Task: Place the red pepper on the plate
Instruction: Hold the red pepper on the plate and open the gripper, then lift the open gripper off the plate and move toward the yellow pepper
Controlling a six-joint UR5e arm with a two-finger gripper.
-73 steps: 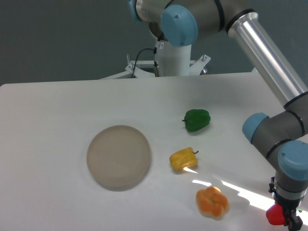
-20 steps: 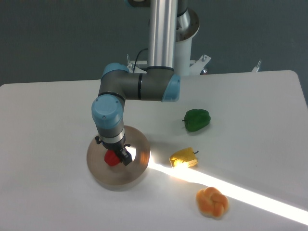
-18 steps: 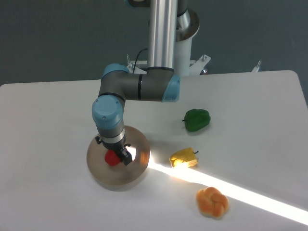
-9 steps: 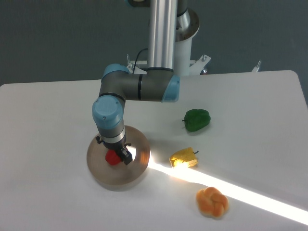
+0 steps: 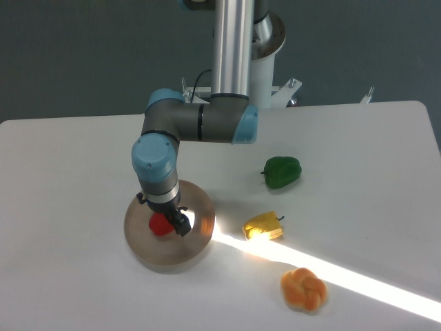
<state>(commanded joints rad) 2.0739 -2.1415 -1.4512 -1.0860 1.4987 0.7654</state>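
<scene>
The red pepper point(image 5: 160, 224) is over the middle of the round grey-beige plate point(image 5: 197, 243) at the table's left centre. My gripper point(image 5: 165, 223) points straight down over the plate with its fingers close on either side of the pepper. One black finger point(image 5: 181, 224) shows against the pepper's right side; the other is hidden behind it. The pepper sits at or just above the plate's surface; I cannot tell whether it touches.
A green pepper point(image 5: 282, 172) lies right of the plate and a yellow pepper point(image 5: 262, 226) lies nearer, beside the plate's right edge. An orange knotted bun-like thing point(image 5: 304, 289) lies at the front right. A bright strip of sunlight crosses the table's front right.
Since 4.1 s ago the arm carried the red pepper from the front right corner to the plate. Over the last second the wrist and pepper crept slightly up and left.
</scene>
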